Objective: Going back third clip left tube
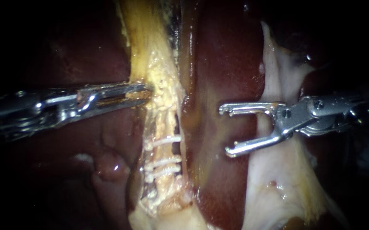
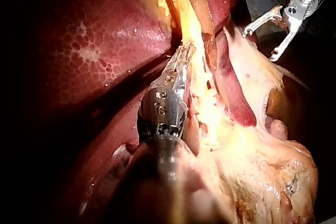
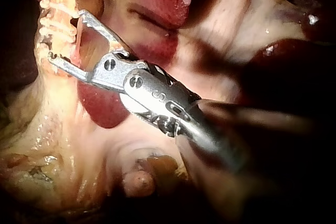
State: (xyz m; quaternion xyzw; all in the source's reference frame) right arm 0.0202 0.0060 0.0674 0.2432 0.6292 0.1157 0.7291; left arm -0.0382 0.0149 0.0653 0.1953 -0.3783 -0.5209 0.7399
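**A:** Item one, the task's thing?

**B:** Pale yellow, ragged-edged tube, running near to far, left of centre. Three thin white clips cross it at its near part, stacked close, the farthest a little apart from the other two.

**A:** Item two?

**B:** Left instrument, slender steel. Its jaws are clamped on the pale yellow tube, farther along than the clips, holding it taut.

**A:** Item three?

**B:** Right instrument, steel, with notched jaws. They stand wide apart and empty, with no clip seen between them. They lie right of the tube, over the dark red glistening liver and clear of the clips. A whitish membrane sheet lies under its wrist.

**A:** Step in hand?

**B:** By my reading, three clips sit in place and the right instrument backs away.

**A:** Handling notes?

**B:** Draw the right instrument back along its own shaft line, rightward. Lift slightly so the lower jaw tip does not drag on the liver or the membrane. Do not sweep the open jaws toward the clips, since a hooked tip could dislodge one. Let the left grip stay steady, with no added pull on the tube.
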